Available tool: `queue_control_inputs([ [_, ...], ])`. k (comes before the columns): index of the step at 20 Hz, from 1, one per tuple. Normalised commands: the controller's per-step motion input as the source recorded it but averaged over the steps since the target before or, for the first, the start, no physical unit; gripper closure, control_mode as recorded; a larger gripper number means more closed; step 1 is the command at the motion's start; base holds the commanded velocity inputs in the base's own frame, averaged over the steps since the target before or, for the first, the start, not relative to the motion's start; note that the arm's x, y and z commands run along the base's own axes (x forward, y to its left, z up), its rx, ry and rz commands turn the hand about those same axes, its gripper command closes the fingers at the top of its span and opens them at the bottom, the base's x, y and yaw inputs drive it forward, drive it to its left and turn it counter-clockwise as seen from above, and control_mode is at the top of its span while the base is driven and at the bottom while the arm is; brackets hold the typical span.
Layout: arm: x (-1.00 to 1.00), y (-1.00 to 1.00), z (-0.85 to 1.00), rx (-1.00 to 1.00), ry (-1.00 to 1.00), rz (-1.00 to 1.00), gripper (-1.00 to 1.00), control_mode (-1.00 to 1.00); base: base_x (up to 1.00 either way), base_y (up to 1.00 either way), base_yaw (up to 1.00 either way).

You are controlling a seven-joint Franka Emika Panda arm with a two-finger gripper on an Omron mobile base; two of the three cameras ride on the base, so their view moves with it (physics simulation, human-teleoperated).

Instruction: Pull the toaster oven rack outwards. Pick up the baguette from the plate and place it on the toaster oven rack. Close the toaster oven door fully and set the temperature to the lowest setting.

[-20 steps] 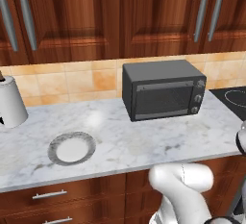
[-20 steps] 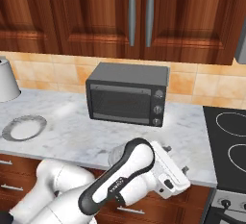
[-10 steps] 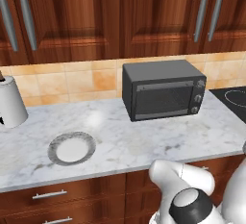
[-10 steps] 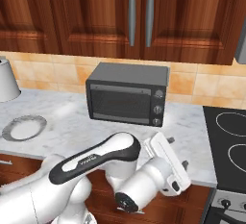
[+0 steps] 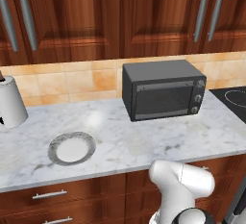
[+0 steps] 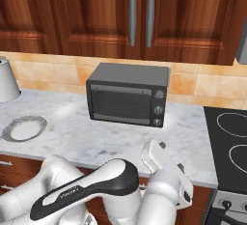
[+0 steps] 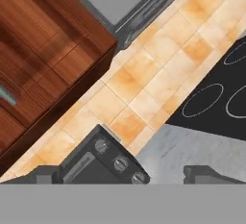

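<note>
The tool point(image 7: 122, 177) stands wide with nothing between its tips, well clear of the toaster oven point(image 7: 103, 163).

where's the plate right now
The plate lies on the marble counter's left part in both base views, between the white canister and the toaster oven.

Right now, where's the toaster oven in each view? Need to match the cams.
Left base view: toaster oven right of centre, on the counter against the tiled wall, door shut.
Right base view: centre, knobs on its right side.
Hand view: bottom left, rolled, partly cut off.
Shared landmark: the knob panel.
</note>
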Motion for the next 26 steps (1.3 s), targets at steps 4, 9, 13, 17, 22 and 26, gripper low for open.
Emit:
queue_control_inputs([
  [4, -0.24, 0.97, 0.0, -0.27, 0.34, 0.31, -1.0, -1.0, 0.0, 0.0, 0.0],
  [9, -0.17, 0.75, 0.0, -0.3, 0.44, 0.33, -1.0, -1.0, 0.0, 0.0, 0.0],
  [13, -0.07, 0.47, 0.0, -0.29, 0.34, 0.21, -1.0, -1.0, 0.0, 0.0, 0.0],
  [17, 0.0, 0.05, 0.0, -0.09, 0.17, 0.07, -1.0, -1.0, 0.0, 0.0, 0.0],
  [22, 0.0, 0.0, -0.05, 0.0, 0.01, 0.05, -1.0, -1.0, 0.0, 0.0, 0.0],
  [26, 0.16, 0.0, -0.04, -0.12, 0.32, 0.18, -1.0, -1.0, 0.0, 0.0, 0.0],
])
